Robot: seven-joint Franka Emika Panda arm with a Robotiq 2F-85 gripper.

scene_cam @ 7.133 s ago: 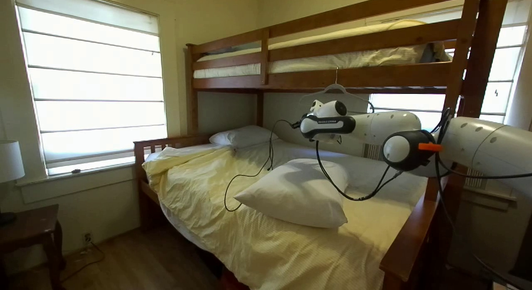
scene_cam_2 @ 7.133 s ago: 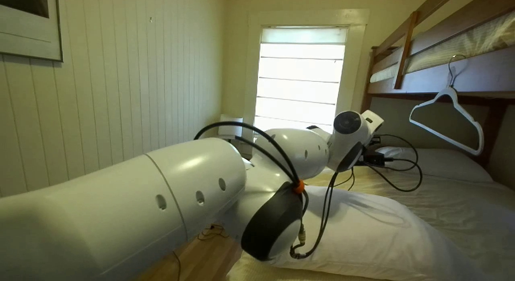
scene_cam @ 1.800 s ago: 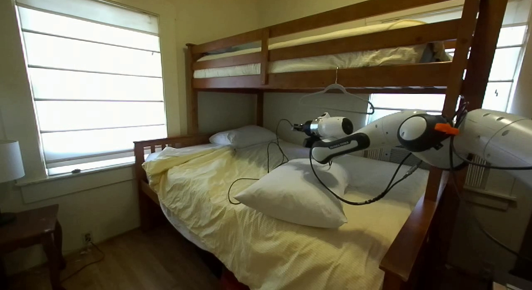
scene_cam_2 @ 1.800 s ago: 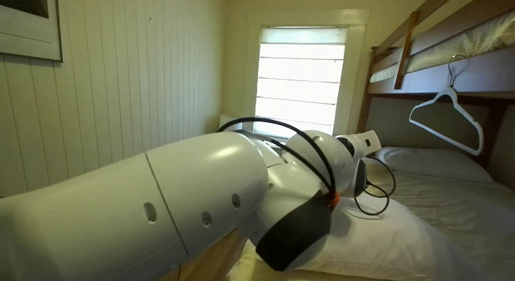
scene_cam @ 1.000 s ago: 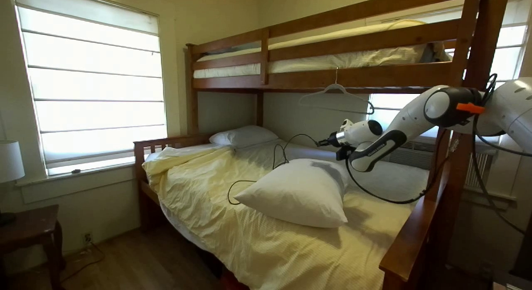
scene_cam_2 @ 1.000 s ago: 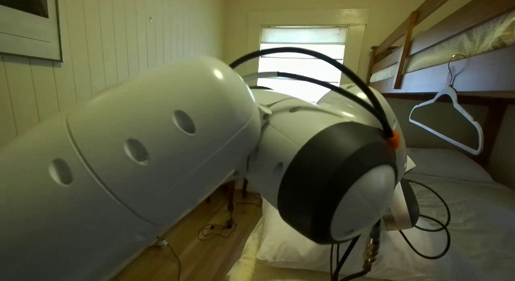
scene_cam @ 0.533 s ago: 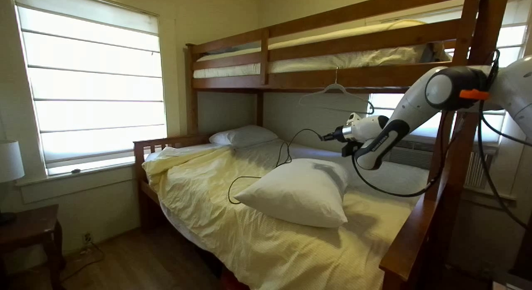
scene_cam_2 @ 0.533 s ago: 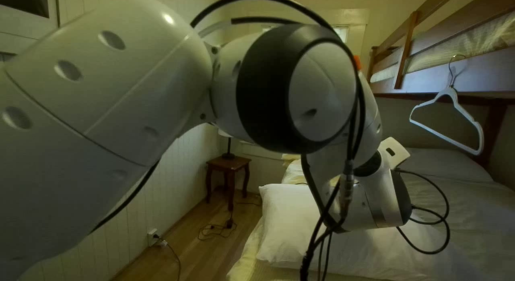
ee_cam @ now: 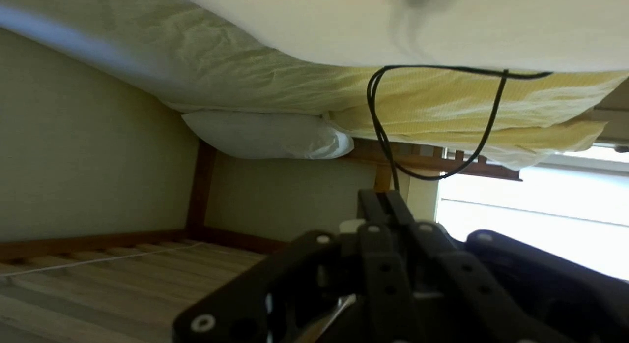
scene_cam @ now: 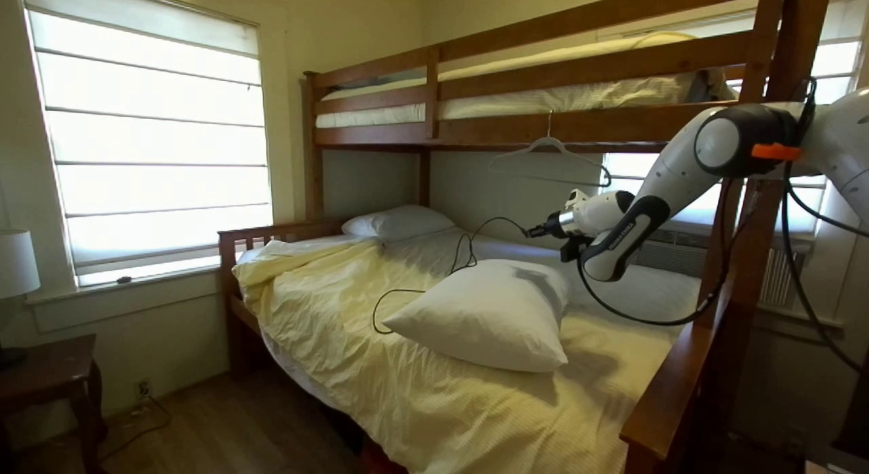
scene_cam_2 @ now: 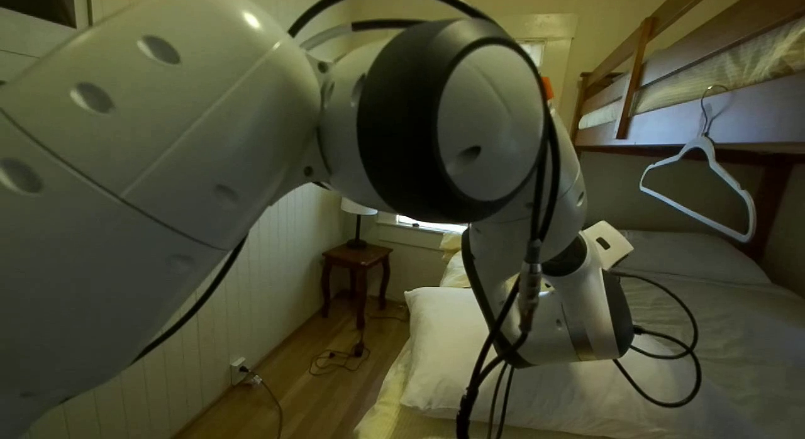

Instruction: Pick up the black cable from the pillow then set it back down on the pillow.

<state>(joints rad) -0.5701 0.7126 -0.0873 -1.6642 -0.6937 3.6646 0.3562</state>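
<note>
The pillow (scene_cam: pixel 485 321), plump and cream-white, lies on the bed and shows in both exterior views. My gripper (scene_cam: pixel 529 231) hangs above the pillow's far right part in an exterior view, its shadow on the fabric. From its fingertips the thin black cable (scene_cam: pixel 500 219) arcs leftward and down behind the pillow, coming out in a loop past the pillow's left corner. Turned over in the wrist view, the gripper (ee_cam: pixel 386 195) has its fingers nearly together, and the cable (ee_cam: pixel 500 93) rises from their tips. The wrist hides the gripper in an exterior view with the pillow (scene_cam_2: pixel 440 338).
A white hanger (scene_cam: pixel 548 144) hangs from the upper bunk's rail behind the arm. A flatter pillow (scene_cam: pixel 397 223) lies at the bed's far end. The wooden footboard (scene_cam: pixel 669 386) stands below the arm. Thicker black cables (scene_cam: pixel 638 320) sag from the arm.
Since a second or two ago the elbow has risen and drawn back, and the gripper has moved right with the cable's end. Over the last half second the arm has barely shifted, sinking slightly.
</note>
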